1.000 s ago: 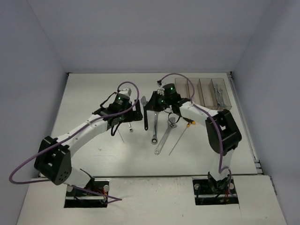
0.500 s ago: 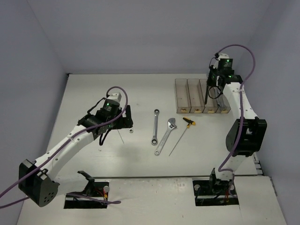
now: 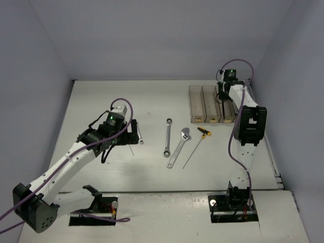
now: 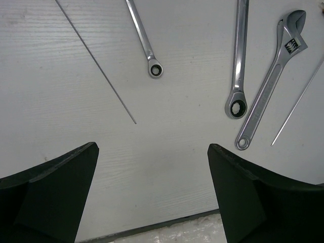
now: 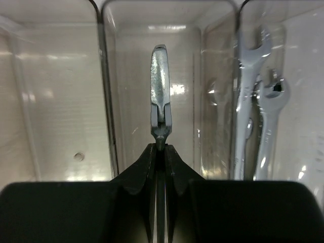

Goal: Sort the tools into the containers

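White table point(image 3: 96, 101), spanner point(image 5: 160, 96) vertical, head down

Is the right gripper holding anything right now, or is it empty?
Holding. The right gripper is shut on a tool, whose silver head shows edge-on past the fingertips, over a bin.
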You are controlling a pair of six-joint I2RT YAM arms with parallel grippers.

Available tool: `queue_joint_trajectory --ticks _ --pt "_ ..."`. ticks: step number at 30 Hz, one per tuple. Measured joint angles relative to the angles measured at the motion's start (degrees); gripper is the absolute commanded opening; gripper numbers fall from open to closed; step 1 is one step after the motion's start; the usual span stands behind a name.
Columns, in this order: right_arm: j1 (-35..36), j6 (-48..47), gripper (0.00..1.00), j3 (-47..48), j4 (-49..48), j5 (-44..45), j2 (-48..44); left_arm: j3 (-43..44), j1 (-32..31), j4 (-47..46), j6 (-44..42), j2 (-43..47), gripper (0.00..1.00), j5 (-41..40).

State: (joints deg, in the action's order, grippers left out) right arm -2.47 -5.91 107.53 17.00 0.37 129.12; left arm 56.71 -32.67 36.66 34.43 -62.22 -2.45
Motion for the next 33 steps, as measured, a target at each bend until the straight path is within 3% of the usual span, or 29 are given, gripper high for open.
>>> queue_joint_trajectory --ticks 5,14,17,22,26,29,33 --pt "0.27 -0.38 0.45 0.0 0.0 2.04 2.87 0.18 0.0 1.1 -0.58 -0.02 0.87 0.32" --pt "0.22 1.07 0.65 -0.54 0.46 3.47 -2.13 1.88 0.0 3.54 -2.22 0.52 0.87 -0.28" --pt "0.69 4.02 0.66 -3.09 1.13 3.85 -9.84 2.1 0.0 4.16 -3.5 1.59 0.87 -0.49" --pt "3.02 13.06 0.68 -14.63 0.06 5.45 -31.54 2.14 0.0 5.04 -5.89 3.61 0.87 -1.07" --pt "12.34 22.62 0.7 -27.36 -0.3 7.94 -46.03 2.14 0.01 6.0 -7.46 4.83 0.87 -1.25" --pt "21.46 31.41 0.71 -36.58 -1.06 10.32 -49.77 2.13 0.07 6.68 -8.44 5.93 0.87 -1.22" --pt "33.19 44.35 0.7 -49.71 0.09 13.89 -48.21 2.1 0.11 7.29 -9.02 7.65 0.87 -1.02"
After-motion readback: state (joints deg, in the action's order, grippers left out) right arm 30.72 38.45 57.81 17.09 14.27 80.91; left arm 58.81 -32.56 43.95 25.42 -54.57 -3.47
